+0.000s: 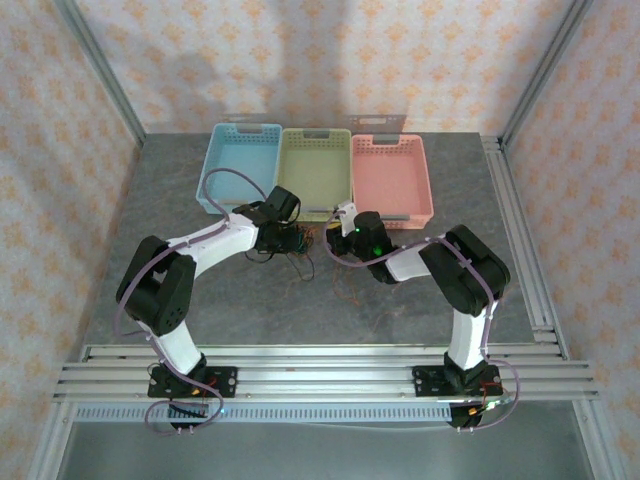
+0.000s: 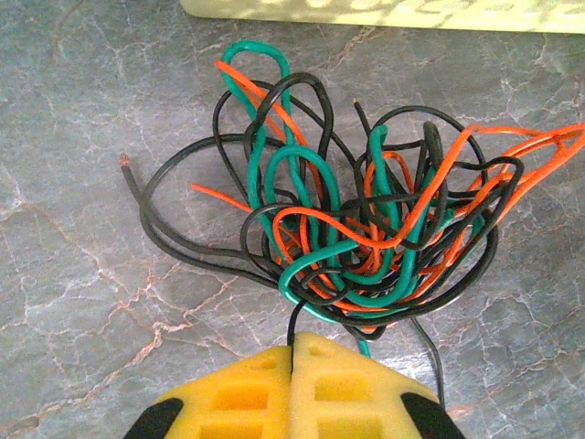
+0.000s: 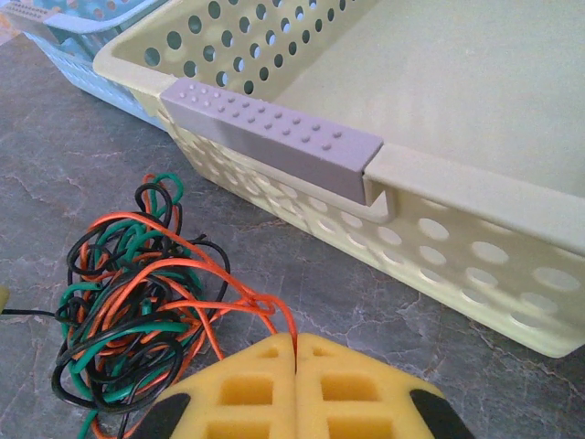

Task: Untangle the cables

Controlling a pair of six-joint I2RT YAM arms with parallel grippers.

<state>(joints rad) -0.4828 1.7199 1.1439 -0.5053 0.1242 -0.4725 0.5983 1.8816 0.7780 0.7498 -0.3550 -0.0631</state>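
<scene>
- The left hand point(image 2: 292, 340) is nearest its lens. Its yellow fingers are pressed together, and a black strand of the cables point(image 2: 366, 229) runs into the seam, so it appears to be pinching that strand.
- The right hand point(image 3: 295, 340) is likewise closed, with an orange strand caught at its tips. The tangle lies ahead and to the left of it, and directly ahead of the left hand.
- Risk: both hands grip the same clump of black, orange and green loops. Pulling apart could cinch the knot tighter instead of freeing a strand.
- Risk: the wires are far thinner than the fingers. A strand may slip out under tension, or the whole bundle may simply drag along.
- Risk: the yellow basket point(image 3: 475, 190) sits close ahead and to the right of the right hand. A swinging loop could snag its grey handle point(image 3: 274, 137).
- The table point(image 2: 73, 274) is grey, marbled and smooth, so little would hold the clump in place.
- Room: a blue basket point(image 1: 245, 130) and a pink basket point(image 1: 388, 140) flank the yellow one beyond the hands. Patterned wallpaper point(image 1: 300, 60) and metal posts point(image 1: 100, 70) enclose the cell.
</scene>
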